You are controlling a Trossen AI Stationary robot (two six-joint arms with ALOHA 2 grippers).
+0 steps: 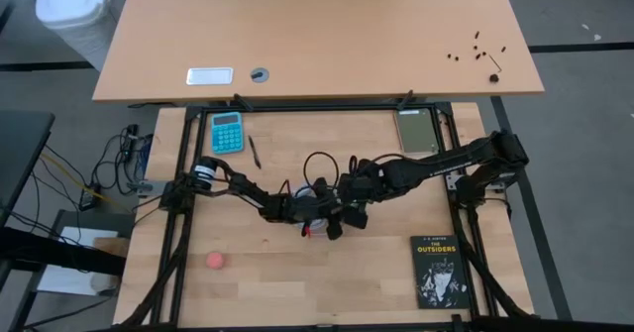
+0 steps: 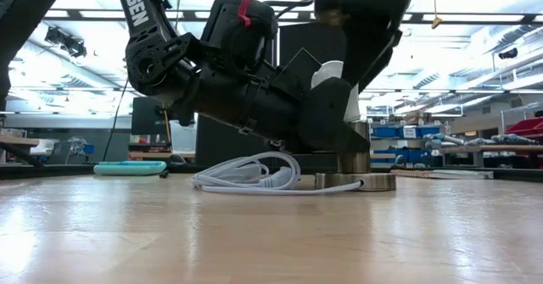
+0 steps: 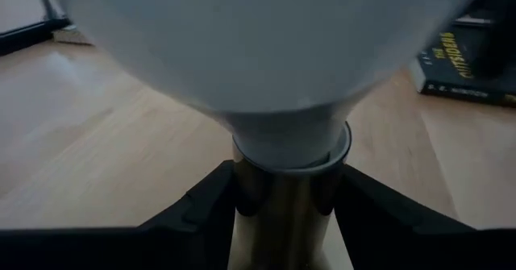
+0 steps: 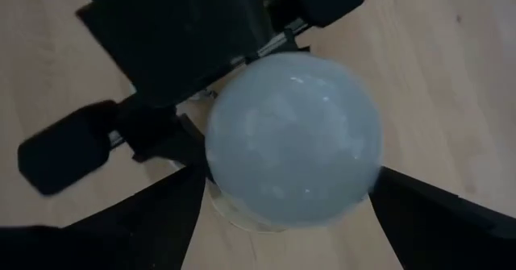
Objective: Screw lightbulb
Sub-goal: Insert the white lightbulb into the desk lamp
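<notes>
Lightbulb [image 4: 292, 137] upright at mid-table, its metal base in the socket [image 2: 355, 180] beside the coiled white cord [image 2: 246, 179]; left gripper [image 3: 286, 209] clamped on the socket neck; right gripper [image 4: 282, 193] straddles the globe, fingers spread, apparently clear of it; glass likely light, slick, fragile; grip gently round the widest part.

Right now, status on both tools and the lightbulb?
Left tool shut on the socket under the lightbulb. Right tool open around bulb, fingers clear. Nothing blocking.
</notes>
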